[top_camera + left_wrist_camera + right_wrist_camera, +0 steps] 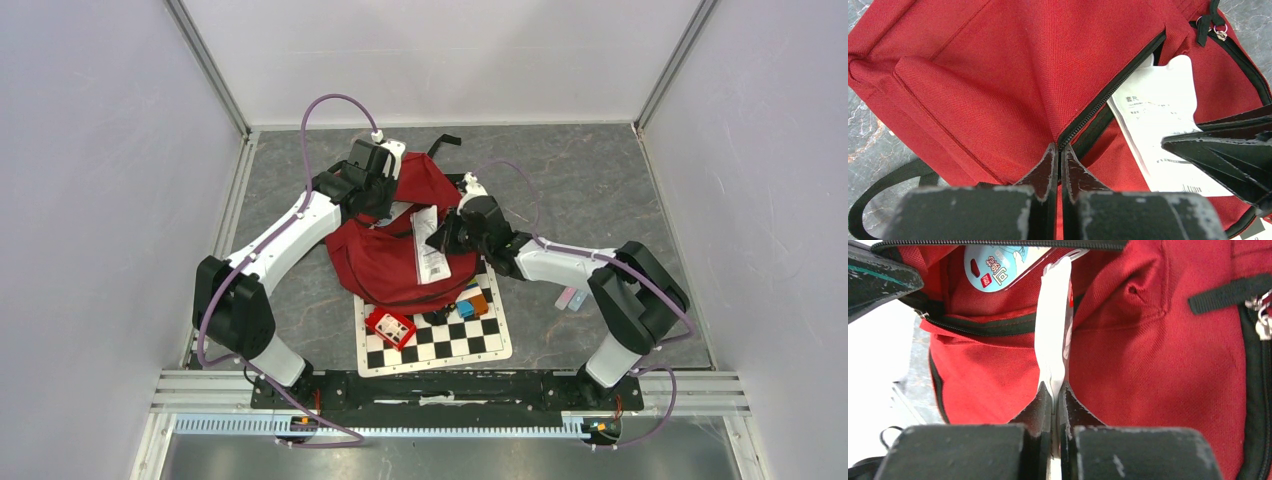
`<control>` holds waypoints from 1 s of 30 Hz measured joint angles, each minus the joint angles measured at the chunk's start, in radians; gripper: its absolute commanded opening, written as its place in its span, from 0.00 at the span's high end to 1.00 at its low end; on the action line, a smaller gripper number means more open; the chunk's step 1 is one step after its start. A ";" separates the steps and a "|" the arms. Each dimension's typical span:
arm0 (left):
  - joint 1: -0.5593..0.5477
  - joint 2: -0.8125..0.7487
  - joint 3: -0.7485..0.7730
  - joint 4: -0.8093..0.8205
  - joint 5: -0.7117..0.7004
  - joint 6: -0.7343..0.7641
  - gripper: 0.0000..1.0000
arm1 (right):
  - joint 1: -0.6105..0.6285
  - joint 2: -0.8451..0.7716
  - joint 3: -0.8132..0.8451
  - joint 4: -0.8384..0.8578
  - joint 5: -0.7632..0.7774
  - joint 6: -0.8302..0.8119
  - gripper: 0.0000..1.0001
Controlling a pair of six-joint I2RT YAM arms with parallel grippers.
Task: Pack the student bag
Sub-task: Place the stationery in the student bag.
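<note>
Broadly, the table (580, 190) gives you open room beyond and to the right of the bag (385, 262), which lies slumped mid-table with its near edge over the far edge of the chequered mat (470, 340). The enclosure walls stand well clear on every side. Your step, as I read it, is feeding the white packet (430, 245) through the unzipped mouth. The left tool (1059, 152) is clamped on the zipper lip of the bag, fingers pressed together on the fabric. The right tool (1054, 390) is clamped on the packet, which runs edge-on from its fingers towards the opening. Lift the lip up and away from the right arm so the mouth gapes rather than folds flat, then drive the packet along its own length, leading end first and low, so it slides under the lip instead of buckling against the zipper. The two tools sit close together at the mouth, so watch that gap. Release only once most of the packet is inside. A red box (390, 327) and some small pieces wait on the mat, just near of the bag.
</note>
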 measured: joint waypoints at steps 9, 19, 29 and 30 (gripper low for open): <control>0.000 0.000 0.000 0.000 0.000 0.000 0.98 | -0.013 -0.014 -0.076 0.178 -0.096 0.354 1.00; 0.000 0.000 0.000 0.000 0.005 0.000 0.98 | -0.011 0.116 -0.047 0.345 -0.111 0.720 1.00; 0.000 0.000 0.000 0.000 0.008 -0.001 0.98 | 0.002 0.177 -0.041 0.444 0.001 0.945 1.00; 0.000 0.000 0.000 0.000 0.009 -0.001 0.98 | 0.002 0.177 -0.039 0.445 0.024 0.954 1.00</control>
